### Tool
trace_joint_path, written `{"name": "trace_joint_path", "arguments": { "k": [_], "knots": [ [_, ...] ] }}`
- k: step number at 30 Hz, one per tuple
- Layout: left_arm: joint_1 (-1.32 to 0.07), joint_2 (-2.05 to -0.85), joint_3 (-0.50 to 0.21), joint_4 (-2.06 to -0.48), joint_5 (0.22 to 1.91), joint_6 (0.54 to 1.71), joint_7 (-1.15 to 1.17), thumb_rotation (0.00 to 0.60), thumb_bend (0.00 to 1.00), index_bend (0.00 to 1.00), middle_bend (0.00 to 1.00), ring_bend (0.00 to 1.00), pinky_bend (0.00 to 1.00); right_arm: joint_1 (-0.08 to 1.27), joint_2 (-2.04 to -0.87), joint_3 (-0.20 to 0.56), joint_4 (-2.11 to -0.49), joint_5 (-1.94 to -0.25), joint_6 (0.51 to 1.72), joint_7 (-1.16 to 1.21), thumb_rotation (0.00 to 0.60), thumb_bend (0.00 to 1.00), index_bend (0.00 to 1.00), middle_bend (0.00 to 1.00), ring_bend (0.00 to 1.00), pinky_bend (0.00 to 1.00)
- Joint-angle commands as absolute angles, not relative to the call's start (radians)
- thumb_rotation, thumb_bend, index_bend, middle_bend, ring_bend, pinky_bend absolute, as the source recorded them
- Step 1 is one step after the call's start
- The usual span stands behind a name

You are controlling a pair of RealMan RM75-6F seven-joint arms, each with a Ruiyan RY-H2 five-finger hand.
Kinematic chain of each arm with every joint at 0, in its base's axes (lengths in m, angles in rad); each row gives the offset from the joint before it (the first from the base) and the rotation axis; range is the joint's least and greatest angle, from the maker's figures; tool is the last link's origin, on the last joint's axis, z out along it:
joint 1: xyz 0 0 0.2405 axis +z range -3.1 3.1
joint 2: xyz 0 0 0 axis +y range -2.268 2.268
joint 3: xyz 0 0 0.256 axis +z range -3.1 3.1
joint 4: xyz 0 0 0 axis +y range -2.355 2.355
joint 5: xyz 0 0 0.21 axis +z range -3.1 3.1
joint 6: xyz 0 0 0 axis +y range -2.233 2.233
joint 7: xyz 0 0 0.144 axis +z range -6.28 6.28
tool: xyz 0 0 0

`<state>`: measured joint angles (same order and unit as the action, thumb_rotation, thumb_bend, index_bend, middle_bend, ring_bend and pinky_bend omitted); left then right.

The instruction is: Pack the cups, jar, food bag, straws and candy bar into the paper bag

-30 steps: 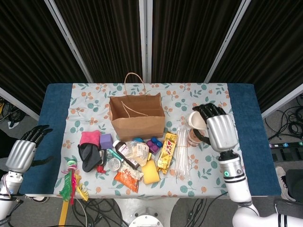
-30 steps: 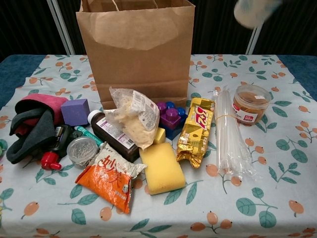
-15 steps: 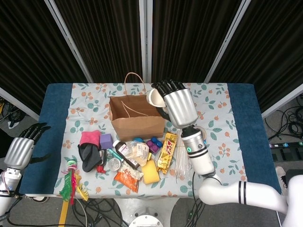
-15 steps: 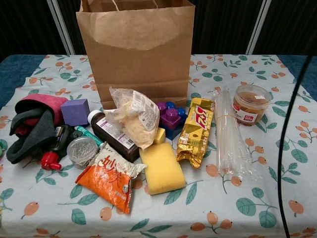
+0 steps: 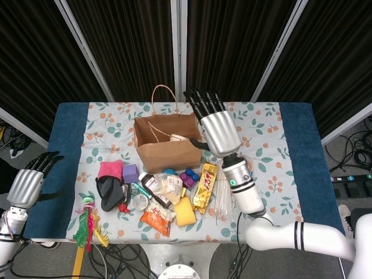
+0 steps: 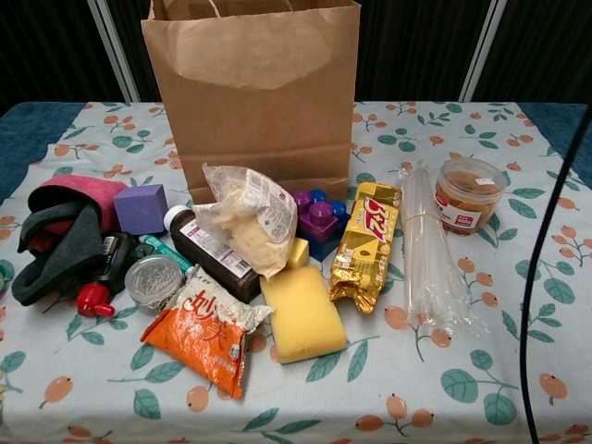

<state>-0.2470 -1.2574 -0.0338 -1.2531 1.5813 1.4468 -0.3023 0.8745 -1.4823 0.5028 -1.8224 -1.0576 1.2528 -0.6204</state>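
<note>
The brown paper bag [image 5: 168, 152] [image 6: 250, 92] stands open at the table's back middle. A pale cup [image 5: 178, 138] lies inside it. My right hand [image 5: 215, 125] hovers over the bag's right rim, fingers spread and holding nothing. The jar [image 6: 470, 194] sits at the right, mostly hidden by my forearm in the head view. The straws [image 6: 430, 250] [image 5: 222, 187], gold candy bar [image 6: 365, 245] [image 5: 204, 186] and clear food bag [image 6: 245, 217] [image 5: 170, 185] lie in front of the bag. My left hand [image 5: 26, 187] rests off the table's left edge, open.
An orange packet [image 6: 208, 338], yellow sponge [image 6: 303, 319], brown bottle [image 6: 208, 250], purple blocks [image 6: 314, 217], a pink and black cloth [image 6: 60, 227] and a small tin [image 6: 153, 280] crowd the front left. A black cable [image 6: 546, 231] hangs at the right in the chest view.
My right hand carried the cup from the table's right side to above the bag and let it go; the cup now lies inside. The left hand stayed put.
</note>
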Motion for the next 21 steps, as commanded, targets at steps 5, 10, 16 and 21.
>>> {"name": "trace_joint_path", "arguments": {
  "k": [5, 10, 16, 21],
  "knots": [
    [-0.248, -1.259, -0.026, -1.255, 1.585, 1.44, -0.304, 0.6, 0.13, 0.23, 0.24, 0.16, 0.25, 0.678, -1.25, 0.338, -1.996, -0.831, 1.253, -0.685, 0.6, 0.0, 0.0, 0.02, 0.0, 0.05],
    [-0.251, -1.265, -0.024, -1.257, 1.589, 1.439, -0.302, 0.6, 0.13, 0.23, 0.24, 0.15, 0.25, 0.663, -1.236, 0.246, -1.92, -0.709, 1.174, -0.7, 0.6, 0.0, 0.0, 0.02, 0.0, 0.05],
    [-0.246, -1.268, -0.021, -1.254, 1.597, 1.454, -0.309, 0.6, 0.13, 0.23, 0.24, 0.15, 0.25, 0.684, -1.329, 0.172, -1.777, -0.674, 1.13, -0.728, 0.6, 0.0, 0.0, 0.03, 0.0, 0.05],
    [-0.243, -1.27, -0.021, -1.244, 1.597, 1.463, -0.32, 0.6, 0.13, 0.23, 0.24, 0.15, 0.25, 0.706, -1.413, 0.153, -1.674, -0.643, 1.112, -0.741, 0.6, 0.0, 0.0, 0.03, 0.0, 0.04]
  ]
}}
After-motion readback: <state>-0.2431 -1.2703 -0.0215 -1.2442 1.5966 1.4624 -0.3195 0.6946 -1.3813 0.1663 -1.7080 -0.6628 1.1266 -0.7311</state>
